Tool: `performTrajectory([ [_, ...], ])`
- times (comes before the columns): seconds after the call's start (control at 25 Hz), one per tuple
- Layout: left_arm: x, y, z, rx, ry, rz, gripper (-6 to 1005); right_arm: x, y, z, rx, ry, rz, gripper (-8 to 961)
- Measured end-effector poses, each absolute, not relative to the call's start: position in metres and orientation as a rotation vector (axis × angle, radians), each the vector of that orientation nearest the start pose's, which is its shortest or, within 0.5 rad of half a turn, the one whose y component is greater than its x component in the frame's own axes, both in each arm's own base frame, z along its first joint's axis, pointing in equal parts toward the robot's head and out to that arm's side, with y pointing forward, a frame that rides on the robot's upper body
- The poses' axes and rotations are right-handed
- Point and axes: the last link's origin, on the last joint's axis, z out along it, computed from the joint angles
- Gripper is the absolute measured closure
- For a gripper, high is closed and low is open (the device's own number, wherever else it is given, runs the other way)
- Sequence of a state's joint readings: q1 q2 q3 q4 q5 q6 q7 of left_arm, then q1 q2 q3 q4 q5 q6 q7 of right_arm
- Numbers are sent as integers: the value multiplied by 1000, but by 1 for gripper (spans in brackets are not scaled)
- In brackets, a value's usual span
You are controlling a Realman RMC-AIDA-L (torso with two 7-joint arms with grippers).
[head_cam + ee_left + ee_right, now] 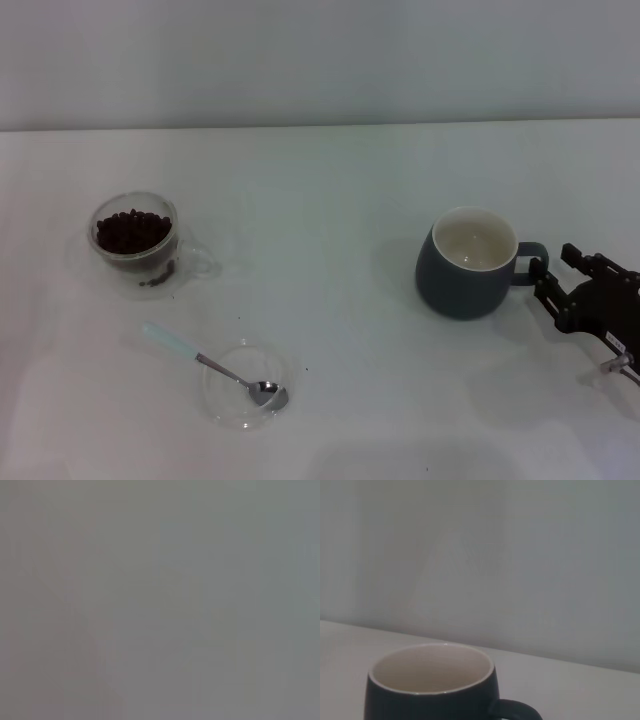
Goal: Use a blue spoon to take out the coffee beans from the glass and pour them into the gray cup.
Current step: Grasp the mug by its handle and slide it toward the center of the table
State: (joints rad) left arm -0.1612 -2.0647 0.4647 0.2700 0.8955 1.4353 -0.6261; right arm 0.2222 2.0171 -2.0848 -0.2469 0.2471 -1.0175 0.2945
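The glass (137,243) stands at the left of the white table, holding a heap of coffee beans (132,230). The blue spoon (205,360) lies in front of it, its pale handle on the table and its metal bowl resting in a flat clear dish (246,386). The gray cup (468,262) stands upright at the right, its cream inside showing no beans, its handle pointing right. My right gripper (556,266) is open, low over the table, its fingertips right beside the cup's handle. The right wrist view shows the cup (430,692) close up. My left gripper is out of view.
The white table (330,200) runs back to a plain wall. A few stray beans lie inside the glass's outer wall near its base (158,278). The left wrist view shows only a flat grey blur.
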Motion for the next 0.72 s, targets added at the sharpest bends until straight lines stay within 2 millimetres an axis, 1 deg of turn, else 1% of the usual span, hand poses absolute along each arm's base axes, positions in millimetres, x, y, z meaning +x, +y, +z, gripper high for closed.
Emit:
performTrajectory([
  [0.36, -405, 235, 98, -1293, -565, -836, 385, 374, 269, -36, -1886, 657, 519, 536],
  [0.72, -405, 236, 98, -1294, -562, -836, 386, 366, 271, -41, -1916, 643, 539, 736],
])
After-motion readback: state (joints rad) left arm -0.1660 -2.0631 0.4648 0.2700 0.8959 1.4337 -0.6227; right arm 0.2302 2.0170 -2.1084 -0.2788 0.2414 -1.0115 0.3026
